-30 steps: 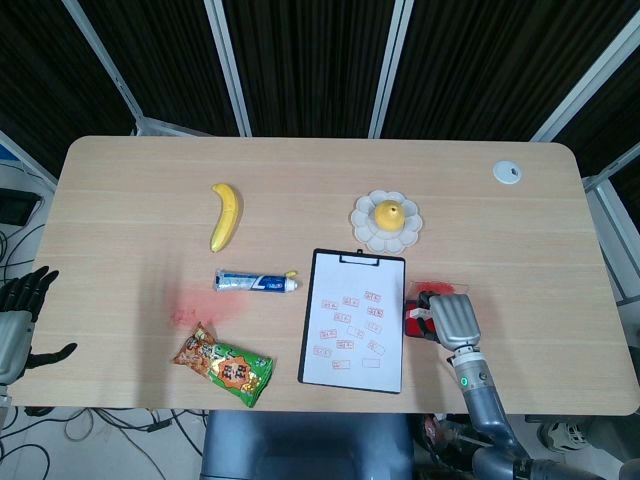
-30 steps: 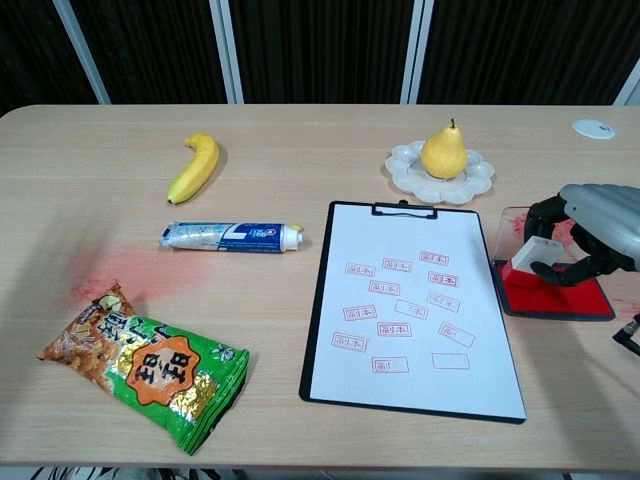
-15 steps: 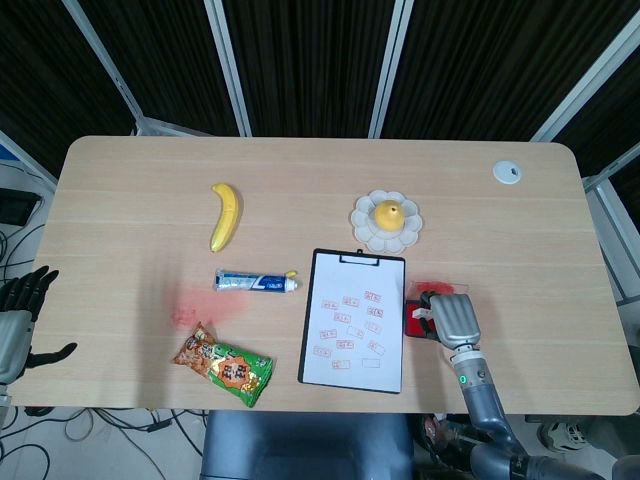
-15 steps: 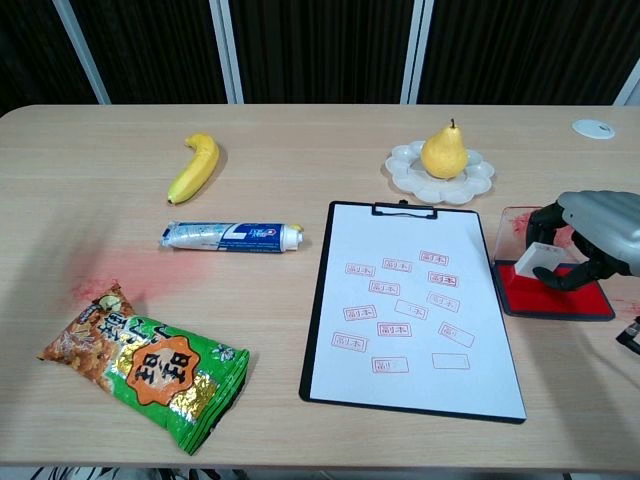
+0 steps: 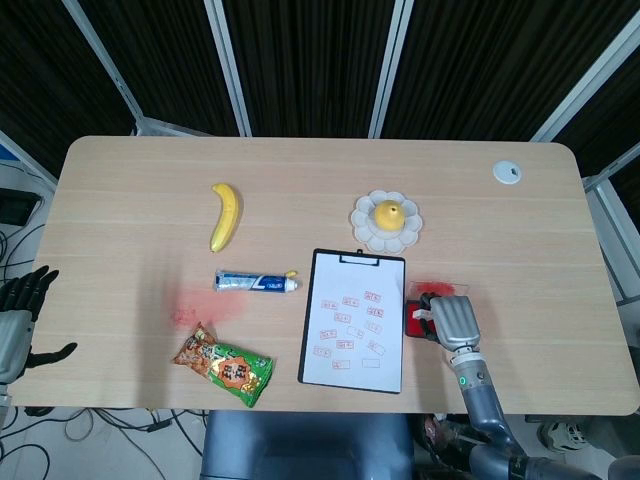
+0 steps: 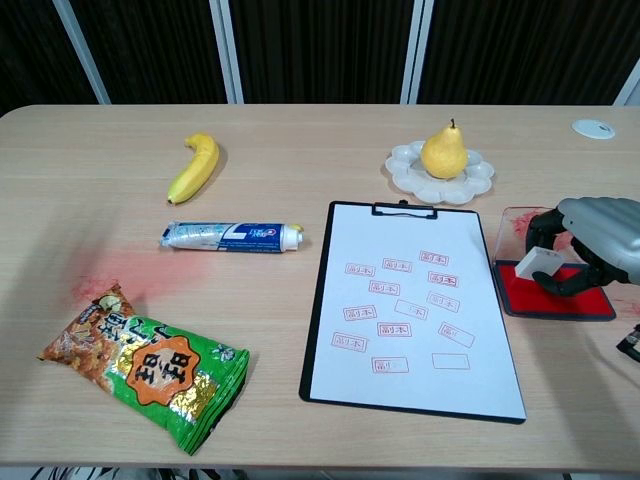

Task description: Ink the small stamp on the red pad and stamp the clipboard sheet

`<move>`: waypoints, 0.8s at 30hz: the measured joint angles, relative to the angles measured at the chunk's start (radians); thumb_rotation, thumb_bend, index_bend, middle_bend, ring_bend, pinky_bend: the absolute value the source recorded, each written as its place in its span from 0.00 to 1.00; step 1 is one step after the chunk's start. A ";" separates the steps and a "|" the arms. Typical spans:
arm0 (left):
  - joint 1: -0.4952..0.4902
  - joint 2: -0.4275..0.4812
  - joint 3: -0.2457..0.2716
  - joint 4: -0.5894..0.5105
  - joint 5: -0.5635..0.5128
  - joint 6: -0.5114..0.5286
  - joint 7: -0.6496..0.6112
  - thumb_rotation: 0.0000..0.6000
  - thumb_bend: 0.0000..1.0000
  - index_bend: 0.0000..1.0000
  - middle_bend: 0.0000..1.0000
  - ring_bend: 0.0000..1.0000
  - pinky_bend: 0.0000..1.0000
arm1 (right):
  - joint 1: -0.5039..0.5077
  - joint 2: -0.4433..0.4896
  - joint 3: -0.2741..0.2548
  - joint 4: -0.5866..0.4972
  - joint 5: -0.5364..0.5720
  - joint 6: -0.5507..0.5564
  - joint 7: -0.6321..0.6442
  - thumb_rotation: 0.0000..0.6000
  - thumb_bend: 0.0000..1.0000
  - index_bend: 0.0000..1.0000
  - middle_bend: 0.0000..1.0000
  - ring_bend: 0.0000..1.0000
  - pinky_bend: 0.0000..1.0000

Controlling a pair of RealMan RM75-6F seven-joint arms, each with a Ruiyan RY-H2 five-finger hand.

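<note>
R hand [image 6: 590, 245] grips small stamp [image 6: 538, 264] over red pad [image 6: 556, 293] — clipboard sheet [image 6: 410, 300] just to its left; L hand [image 5: 18, 315] idle, fingers apart.

Both views are evenly and brightly lit from above, with no harsh hot spots. The pale wooden surface [image 5: 130, 190] reads red-smudged and matte, and shadows under the yellow curved banana [image 6: 194, 167] and the white clipboard sheet with red stamp marks [image 6: 410, 300] are thin and soft. The dark pleated curtain [image 5: 310, 60] behind stays nearly black, with little detail. Focus is sharp in the chest view; the head view is slightly softer, and small print there is unreadable. The surface's far edge bows gently in the chest view, a mild wide-angle distortion.
</note>
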 measured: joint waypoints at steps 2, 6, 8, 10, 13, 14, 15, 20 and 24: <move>0.000 0.000 0.000 0.000 0.000 0.000 0.000 1.00 0.02 0.00 0.00 0.00 0.00 | 0.001 0.002 0.003 -0.006 -0.001 0.002 0.000 1.00 0.74 0.91 0.81 0.89 0.88; 0.000 -0.001 -0.001 0.000 -0.002 0.000 0.000 1.00 0.02 0.00 0.00 0.00 0.00 | 0.005 0.013 0.013 -0.031 -0.002 0.011 -0.005 1.00 0.74 0.91 0.81 0.89 0.88; 0.000 -0.001 -0.002 -0.002 -0.005 0.000 0.000 1.00 0.02 0.00 0.00 0.00 0.00 | 0.007 0.018 0.019 -0.047 -0.001 0.015 -0.008 1.00 0.74 0.91 0.81 0.89 0.88; 0.000 -0.002 -0.003 -0.003 -0.006 -0.001 0.000 1.00 0.02 0.00 0.00 0.00 0.00 | 0.010 0.026 0.027 -0.073 -0.002 0.023 -0.014 1.00 0.74 0.91 0.81 0.89 0.88; -0.001 -0.002 -0.004 -0.005 -0.010 -0.004 -0.001 1.00 0.02 0.00 0.00 0.00 0.00 | 0.018 0.040 0.041 -0.123 -0.007 0.035 -0.030 1.00 0.74 0.91 0.81 0.89 0.88; -0.002 -0.001 -0.004 -0.005 -0.011 -0.005 -0.001 1.00 0.02 0.00 0.00 0.00 0.00 | 0.021 0.045 0.045 -0.141 -0.009 0.039 -0.036 1.00 0.74 0.91 0.81 0.89 0.88; -0.002 -0.001 -0.005 -0.005 -0.012 -0.005 -0.001 1.00 0.02 0.00 0.00 0.00 0.00 | 0.026 0.050 0.051 -0.165 -0.012 0.043 -0.045 1.00 0.74 0.91 0.81 0.89 0.88; -0.005 0.000 -0.007 -0.008 -0.015 -0.011 -0.007 1.00 0.02 0.00 0.00 0.00 0.00 | 0.047 0.064 0.066 -0.278 -0.023 0.058 -0.101 1.00 0.74 0.92 0.81 0.89 0.88; -0.006 0.001 -0.007 -0.005 -0.009 -0.010 -0.012 1.00 0.02 0.00 0.00 0.00 0.00 | 0.068 0.052 0.066 -0.369 -0.025 0.068 -0.182 1.00 0.74 0.92 0.81 0.89 0.88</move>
